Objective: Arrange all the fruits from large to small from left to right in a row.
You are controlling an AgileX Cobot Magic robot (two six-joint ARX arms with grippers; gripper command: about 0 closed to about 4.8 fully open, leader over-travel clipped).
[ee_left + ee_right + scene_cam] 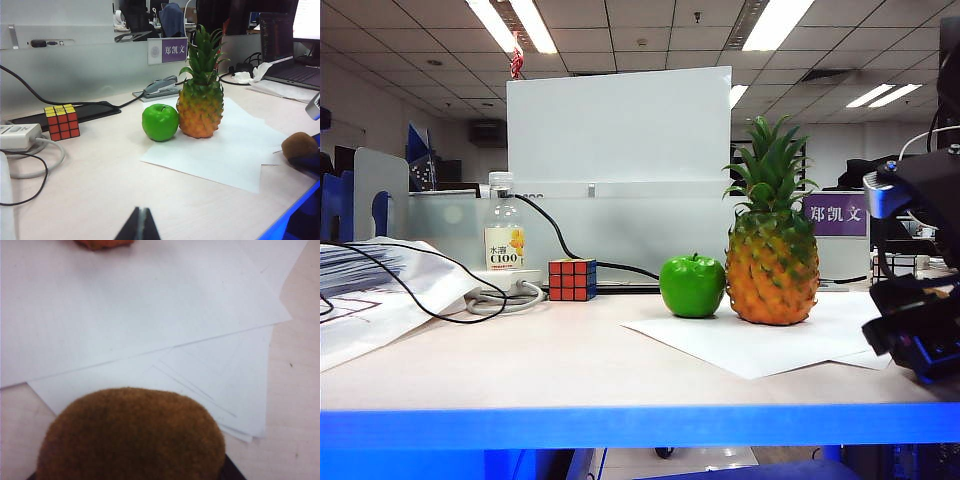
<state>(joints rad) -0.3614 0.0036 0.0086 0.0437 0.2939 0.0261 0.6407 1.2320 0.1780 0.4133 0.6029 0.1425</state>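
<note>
The pineapple (772,258) (200,102) stands upright on white paper sheets (760,340), orange-yellow with a green crown. Close against its left side in the exterior view sits the glossy green apple (692,286) (160,122). The fuzzy brown kiwi (131,437) (300,145) sits between the jaws of my right gripper (912,335), lifted over the paper's edge to the right of the pineapple; only a dark finger (233,471) shows beside it. My left gripper (141,222) is shut and empty, hanging over bare table well short of the fruit.
A Rubik's cube (572,280), a clear bottle (504,232) and a white power strip with cables (505,285) stand at the back left. Loose printed sheets (370,295) lie far left. A stapler (162,87) sits behind the apple. The blue front edge (640,425) bounds the table.
</note>
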